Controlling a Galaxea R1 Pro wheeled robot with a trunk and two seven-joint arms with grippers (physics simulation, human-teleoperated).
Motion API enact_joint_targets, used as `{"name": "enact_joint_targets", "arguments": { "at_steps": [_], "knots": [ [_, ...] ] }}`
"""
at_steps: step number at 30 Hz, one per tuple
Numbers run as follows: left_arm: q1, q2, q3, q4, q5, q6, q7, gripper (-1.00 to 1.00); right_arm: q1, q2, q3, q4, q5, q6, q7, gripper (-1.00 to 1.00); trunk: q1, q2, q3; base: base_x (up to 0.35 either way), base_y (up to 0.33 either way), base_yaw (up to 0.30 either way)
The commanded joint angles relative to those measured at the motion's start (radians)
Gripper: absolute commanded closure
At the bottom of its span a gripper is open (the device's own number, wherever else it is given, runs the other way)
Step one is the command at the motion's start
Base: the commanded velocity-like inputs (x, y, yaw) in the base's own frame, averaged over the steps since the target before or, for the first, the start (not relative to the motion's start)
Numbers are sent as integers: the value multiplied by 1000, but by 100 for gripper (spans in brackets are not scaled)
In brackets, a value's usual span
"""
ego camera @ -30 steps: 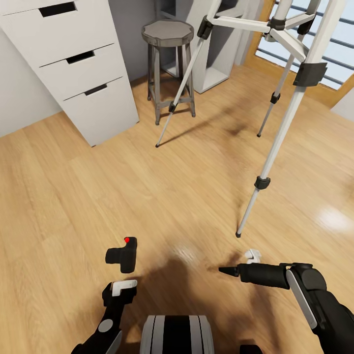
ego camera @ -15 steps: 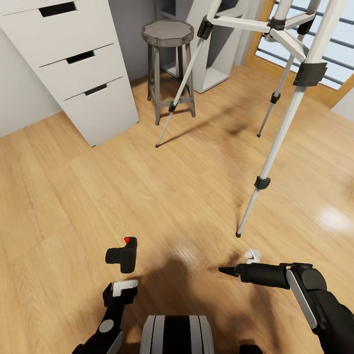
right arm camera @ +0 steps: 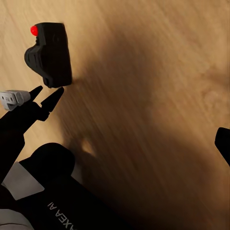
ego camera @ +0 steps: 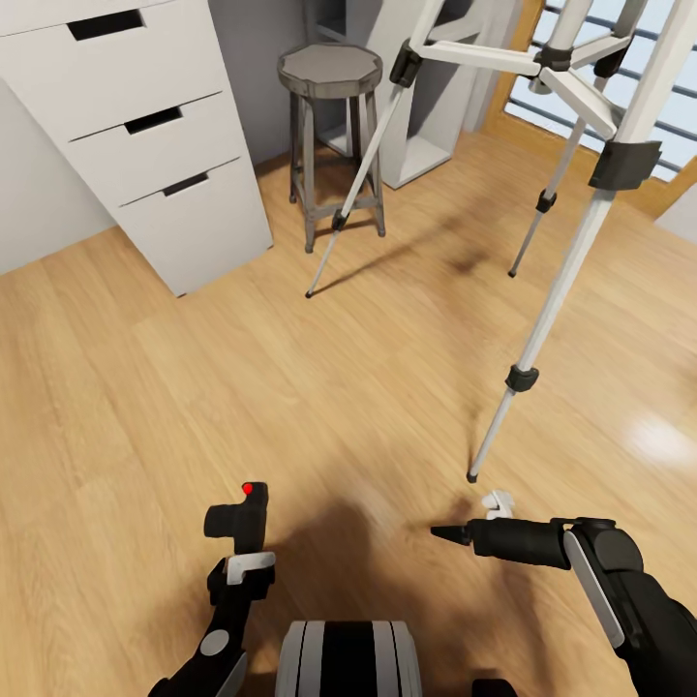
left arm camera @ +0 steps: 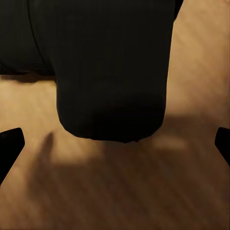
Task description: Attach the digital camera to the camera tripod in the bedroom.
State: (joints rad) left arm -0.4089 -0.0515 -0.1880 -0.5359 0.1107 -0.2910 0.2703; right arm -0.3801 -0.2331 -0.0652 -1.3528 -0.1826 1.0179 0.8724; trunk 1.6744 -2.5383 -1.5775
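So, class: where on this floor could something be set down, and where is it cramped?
Bare planks stretch between the white drawer unit, the digital camera and the camera tripod nearest leg. Another patch lies right of that leg. It is crowded around the stool, where a tripod leg crosses, and by the camera, close before the left tool.

The room is bright and evenly lit. Daylight comes from the window (ego camera: 620, 68) at 1 o'clock. A white glare lies on the floor (ego camera: 145, 407) at 3 o'clock. The camera tripod (ego camera: 571, 281) throws soft shadows. The left wrist view is dim and blurred.
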Motion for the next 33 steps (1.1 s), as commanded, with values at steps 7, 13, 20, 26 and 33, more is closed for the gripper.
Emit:
{"name": "enact_joint_targets", "arguments": {
  "at_steps": [7,13,20,26,33],
  "knots": [
    [-1,1,-7,1,11,-5,7,-100,0,0,-1,0,-2,5,2,-100,0,0,-1,7,0,0],
    [-1,1,-7,1,12,-5,7,-100,0,0,-1,0,-2,5,2,-100,0,0,-1,0,0,0],
    [-1,2,-7,0,12,-5,7,-100,0,0,-1,0,-2,5,2,-100,0,0,-1,24,0,0],
    [-1,2,-7,0,12,-5,7,-100,0,0,-1,0,-2,5,2,-100,0,0,-1,17,0,0],
    [-1,1,-7,0,13,-1,8,-100,0,0,-1,0,-2,5,2,-100,0,0,-1,5,0,0]
  ]
}}
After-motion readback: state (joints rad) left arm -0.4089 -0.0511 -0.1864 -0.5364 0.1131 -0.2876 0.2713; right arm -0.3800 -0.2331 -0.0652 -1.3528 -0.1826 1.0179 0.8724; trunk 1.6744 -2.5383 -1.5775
